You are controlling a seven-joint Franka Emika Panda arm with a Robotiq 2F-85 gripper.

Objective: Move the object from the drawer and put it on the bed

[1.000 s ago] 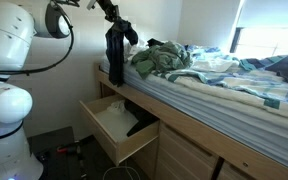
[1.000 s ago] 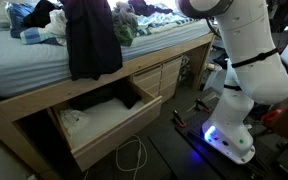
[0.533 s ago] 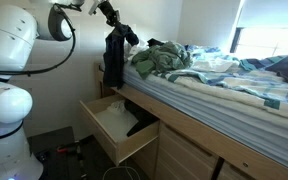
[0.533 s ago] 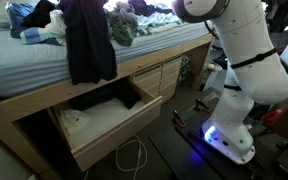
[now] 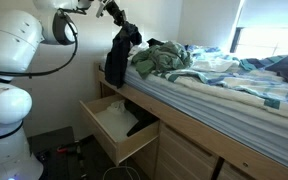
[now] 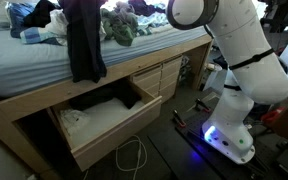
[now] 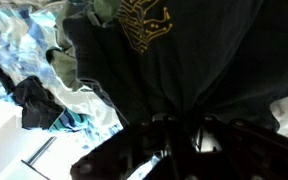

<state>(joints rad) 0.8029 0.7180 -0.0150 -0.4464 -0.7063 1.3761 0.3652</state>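
My gripper [image 5: 118, 20] is shut on a dark navy T-shirt [image 5: 116, 58] and holds it up high at the edge of the bed [image 5: 224, 85]. The shirt hangs down over the bed's side above the open wooden drawer [image 5: 119, 125]. In an exterior view the shirt [image 6: 84, 40] hangs in front of the mattress, above the drawer [image 6: 104, 120]. In the wrist view the shirt [image 7: 174, 60], with a gold print, fills the picture and the jaws [image 7: 179, 130] are bunched in its cloth. White cloth still lies in the drawer.
A heap of green and patterned clothes [image 5: 164, 58] lies on the bed [image 6: 24, 60] next to the shirt. More closed drawers [image 6: 164, 75] run under the bed. A cable [image 6: 134, 155] lies on the floor. The robot base [image 6: 229, 140] stands beside the drawers.
My gripper has come down slightly and moved toward the bed, carrying the dark shirt with it. The shirt now hangs slightly lower and closer to the mattress.
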